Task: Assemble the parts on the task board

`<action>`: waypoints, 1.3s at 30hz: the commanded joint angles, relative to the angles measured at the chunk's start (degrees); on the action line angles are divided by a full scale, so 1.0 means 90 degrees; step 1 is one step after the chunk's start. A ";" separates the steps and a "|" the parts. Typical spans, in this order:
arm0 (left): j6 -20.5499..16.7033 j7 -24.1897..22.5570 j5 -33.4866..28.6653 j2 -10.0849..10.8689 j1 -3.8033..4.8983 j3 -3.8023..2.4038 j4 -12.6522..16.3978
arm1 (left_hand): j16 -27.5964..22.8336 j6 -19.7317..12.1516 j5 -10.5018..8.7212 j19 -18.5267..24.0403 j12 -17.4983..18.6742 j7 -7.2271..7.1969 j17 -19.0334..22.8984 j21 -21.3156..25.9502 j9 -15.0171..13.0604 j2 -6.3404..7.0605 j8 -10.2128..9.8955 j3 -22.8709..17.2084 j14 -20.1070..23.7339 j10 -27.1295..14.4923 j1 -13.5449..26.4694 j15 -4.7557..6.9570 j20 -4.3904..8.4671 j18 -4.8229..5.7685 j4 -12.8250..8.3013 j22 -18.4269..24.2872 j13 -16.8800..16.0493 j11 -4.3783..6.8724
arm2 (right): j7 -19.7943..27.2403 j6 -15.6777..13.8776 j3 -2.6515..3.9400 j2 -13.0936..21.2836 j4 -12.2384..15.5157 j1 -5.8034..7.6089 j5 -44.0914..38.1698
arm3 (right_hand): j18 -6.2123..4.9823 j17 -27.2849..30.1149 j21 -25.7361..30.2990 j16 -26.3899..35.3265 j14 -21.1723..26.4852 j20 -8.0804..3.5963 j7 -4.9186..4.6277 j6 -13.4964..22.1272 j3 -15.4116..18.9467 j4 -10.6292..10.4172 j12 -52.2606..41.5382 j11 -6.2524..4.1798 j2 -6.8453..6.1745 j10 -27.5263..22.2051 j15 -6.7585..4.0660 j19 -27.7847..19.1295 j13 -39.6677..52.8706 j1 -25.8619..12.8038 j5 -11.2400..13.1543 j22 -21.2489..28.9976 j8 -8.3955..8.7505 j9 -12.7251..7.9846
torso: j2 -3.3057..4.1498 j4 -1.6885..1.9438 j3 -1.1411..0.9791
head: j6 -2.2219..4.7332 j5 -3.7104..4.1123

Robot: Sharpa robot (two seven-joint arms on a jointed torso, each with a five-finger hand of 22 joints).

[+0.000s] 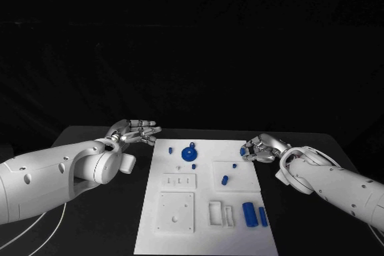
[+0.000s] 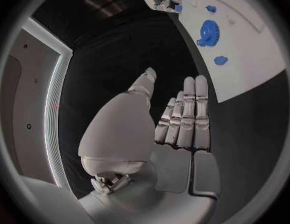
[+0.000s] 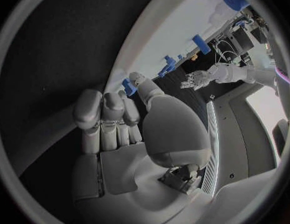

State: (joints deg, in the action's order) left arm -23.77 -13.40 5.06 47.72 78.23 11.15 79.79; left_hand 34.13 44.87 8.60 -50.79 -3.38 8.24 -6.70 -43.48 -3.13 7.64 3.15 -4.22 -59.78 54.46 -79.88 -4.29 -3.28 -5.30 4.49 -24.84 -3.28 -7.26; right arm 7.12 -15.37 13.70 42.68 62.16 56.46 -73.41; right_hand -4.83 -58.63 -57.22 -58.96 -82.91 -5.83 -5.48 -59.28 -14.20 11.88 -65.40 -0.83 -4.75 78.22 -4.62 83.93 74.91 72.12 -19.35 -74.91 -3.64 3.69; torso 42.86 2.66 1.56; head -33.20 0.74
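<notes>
Small blue part [image 1: 243,151] sits at the board's far right edge, right at the fingertips of the right hand [image 1: 262,147]. From the head view the fingers curl around it; whether they actually pinch it I cannot tell. Right wrist view shows a blue piece [image 3: 129,87] just beyond the thumb tip. Judged: light, rigid plastic, smooth and likely slippery; best pinched across its short sides, low down. Blue gear [image 1: 190,153] stands between the two hands on the task board [image 1: 160,211], stiff, grippable by its rim. Left hand [image 1: 136,132] hovers off the board's far left corner, fingers straight and together, holding nothing.
</notes>
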 commanded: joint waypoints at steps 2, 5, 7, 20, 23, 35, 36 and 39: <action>0.0099 -0.0059 0.0037 -0.0006 0.0002 -0.0005 0.0024 | 0.0015 -0.0037 -0.0029 -0.0016 -0.0004 -0.0009 -0.0006 -0.0008 -0.0004 -0.0001 0.0016 0.0008 -0.0029 -0.0017 -0.0018 0.0005 0.0000 -0.0038 0.0033 0.0006 -0.0006 0.0017 | 0.0015 -0.0077 0.0001 -0.0038 -0.0049 -0.0006 0.0062 | 0.0016 -0.0010 -0.0021 0.0030 -0.0003 -0.0009 0.0006 -0.0087 -0.0203 -0.0011 -0.0040 -0.0003 0.0020 0.0022 -0.0020 0.0396 0.0153 -0.0051 0.0158 -0.0797 0.0011 -0.0004 | 0.0001 -0.0001 -0.0003 | 0.0012 -0.0017; 0.0100 -0.0058 0.0037 -0.0006 0.0002 -0.0005 0.0025 | 0.0015 -0.0037 -0.0029 -0.0016 -0.0004 -0.0009 -0.0006 -0.0008 -0.0004 -0.0001 0.0016 0.0008 -0.0029 -0.0017 -0.0018 0.0005 0.0000 -0.0038 0.0033 0.0006 -0.0006 0.0017 | 0.0015 -0.0086 0.0001 -0.0065 -0.0077 -0.0007 0.0074 | 0.0018 -0.0015 -0.0026 0.0022 -0.0006 -0.0008 0.0008 -0.0123 -0.0295 -0.0011 -0.0047 0.0001 0.0027 0.0025 -0.0019 0.0397 0.0156 -0.0062 0.0238 -0.0798 0.0011 -0.0004 | 0.0000 -0.0001 -0.0007 | 0.0016 -0.0014; 0.0103 -0.0055 0.0038 -0.0006 0.0002 -0.0005 0.0026 | 0.0015 -0.0037 -0.0029 -0.0016 -0.0004 -0.0009 -0.0006 -0.0008 -0.0004 -0.0001 0.0016 0.0008 -0.0029 -0.0017 -0.0018 0.0005 0.0000 -0.0038 0.0033 0.0006 -0.0006 0.0017 | 0.0015 -0.0091 0.0001 -0.0084 -0.0096 -0.0007 0.0080 | 0.0018 -0.0014 -0.0019 0.0024 -0.0004 -0.0009 0.0014 -0.0154 -0.0382 -0.0018 -0.0055 -0.0001 0.0013 0.0028 -0.0020 0.0394 0.0160 -0.0087 0.0267 -0.0796 0.0010 -0.0003 | 0.0001 -0.0002 -0.0009 | 0.0011 -0.0019; 0.0119 -0.0035 0.0049 -0.0011 0.0002 -0.0005 0.0022 | 0.0013 -0.0040 -0.0031 -0.0015 -0.0003 -0.0012 -0.0005 -0.0003 -0.0003 0.0005 0.0016 0.0009 -0.0026 -0.0034 -0.0030 0.0005 -0.0001 -0.0036 0.0057 0.0011 -0.0005 0.0019 | 0.0003 -0.0087 0.0001 -0.0183 -0.0191 -0.0009 0.0126 | 0.0016 -0.0011 -0.0016 0.0028 -0.0003 -0.0010 0.0016 -0.0143 -0.0291 -0.0063 -0.0054 0.0005 -0.0019 0.0030 -0.0020 0.0394 0.0157 -0.0087 0.0256 -0.0794 0.0006 -0.0001 | -0.0002 -0.0007 -0.0011 | 0.0013 -0.0025; 0.0122 -0.0028 0.0052 -0.0012 0.0002 -0.0005 0.0022 | 0.0011 -0.0062 -0.0036 -0.0014 -0.0003 -0.0018 -0.0004 -0.0001 -0.0002 0.0011 0.0014 0.0010 -0.0023 -0.0049 -0.0035 0.0005 0.0000 -0.0035 0.0062 0.0013 -0.0005 0.0022 | -0.0001 -0.0070 0.0001 -0.0191 -0.0200 -0.0012 0.0129 | 0.0016 -0.0011 -0.0019 0.0028 -0.0004 -0.0009 0.0014 -0.0156 -0.0279 -0.0066 -0.0052 0.0008 -0.0020 0.0030 -0.0019 0.0395 0.0156 -0.0084 0.0255 -0.0795 0.0007 -0.0002 | -0.0002 -0.0007 -0.0011 | 0.0013 -0.0025; 0.0153 0.0004 0.0060 -0.0010 0.0002 -0.0005 0.0024 | 0.0011 -0.0062 -0.0036 -0.0014 -0.0003 -0.0018 -0.0004 -0.0001 -0.0002 0.0011 0.0014 0.0010 -0.0023 -0.0049 -0.0035 0.0005 0.0000 -0.0035 0.0062 0.0013 -0.0005 0.0022 | 0.0024 -0.0216 0.0001 -0.0209 -0.0203 -0.0034 0.0189 | 0.0051 -0.0004 -0.0016 0.0047 0.0002 -0.0058 0.0200 -0.1216 -0.0624 0.0007 -0.0073 -0.0066 0.0259 0.0041 -0.0082 0.0389 0.0172 0.0041 0.0850 -0.0796 -0.0032 0.0163 | -0.0004 -0.0003 -0.0012 | 0.0012 -0.0022; 0.0159 0.0006 0.0063 -0.0010 0.0002 -0.0005 0.0024 | 0.0011 -0.0062 -0.0036 -0.0014 -0.0003 -0.0018 -0.0004 -0.0001 -0.0002 0.0011 0.0014 0.0010 -0.0023 -0.0049 -0.0035 0.0005 0.0000 -0.0035 0.0062 0.0013 -0.0005 0.0022 | 0.0027 -0.0239 0.0001 -0.0210 -0.0201 -0.0036 0.0194 | 0.0063 -0.0004 -0.0018 0.0049 0.0002 -0.0071 0.0230 -0.1343 -0.0649 0.0016 -0.0077 -0.0080 0.0280 0.0050 -0.0095 0.0388 0.0173 0.0044 0.0919 -0.0796 -0.0044 0.0214 | -0.0004 -0.0002 -0.0013 | 0.0010 -0.0022; 0.0182 0.0009 0.0080 -0.0009 0.0002 -0.0005 0.0027 | 0.0013 -0.0006 -0.0055 -0.0011 -0.0003 -0.0011 -0.0005 -0.0001 -0.0005 -0.0017 0.0019 0.0020 -0.0022 0.0021 -0.0032 0.0004 0.0000 -0.0033 0.0058 0.0013 -0.0006 0.0019 | 0.0036 -0.0343 0.0001 -0.0213 -0.0190 -0.0043 0.0206 | 0.0107 -0.0009 -0.0018 0.0059 -0.0001 -0.0117 0.0258 -0.1504 -0.0670 0.0058 -0.0069 -0.0108 0.0315 0.0071 -0.0126 0.0386 0.0173 0.0029 0.1003 -0.0795 -0.0007 0.0414 | -0.0003 -0.0001 -0.0012 | 0.0009 -0.0016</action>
State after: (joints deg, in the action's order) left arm -23.29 -13.13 5.34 47.73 78.22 11.15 79.85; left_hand 34.13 44.62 8.32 -50.79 -3.37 8.07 -6.69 -43.47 -3.13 7.64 3.15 -4.23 -59.78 54.34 -79.88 -4.30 -3.28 -5.30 4.81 -24.78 -3.28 -7.14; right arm 7.10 -17.21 13.73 40.83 60.36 56.21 -71.89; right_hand -4.71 -58.70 -57.22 -58.73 -82.90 -6.46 -3.85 -69.42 -20.07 12.30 -65.86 -1.47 -3.02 78.84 -5.42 83.93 74.95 72.28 -10.64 -74.91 -3.48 4.61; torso 42.82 2.64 1.46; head -33.10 0.56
